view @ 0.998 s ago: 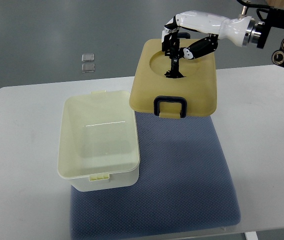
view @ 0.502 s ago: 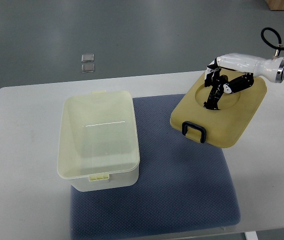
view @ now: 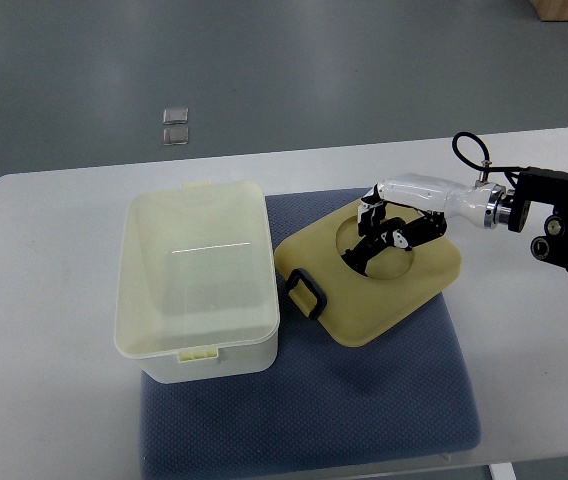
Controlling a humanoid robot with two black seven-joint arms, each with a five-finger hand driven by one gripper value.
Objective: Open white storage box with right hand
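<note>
So the box (view: 196, 282) is already open, sitting left of center in the frame on the blue mat (view: 364, 390) with nothing in it, as far as I can see. The lid (view: 369, 282) is off and being lowered just right of the box, center of the frame, its black handle (view: 304, 292) pointing toward the box. The right hand (view: 384, 235) comes in from the right edge, fingers curled down into the round dip in the lid and gripping something dark there, looks like a knob, can't tell exactly. I'd say this is the set-down step. Lid is still above the mat, so next it probably just needs to set it down, then uncurl and back off without dragging it.
</note>
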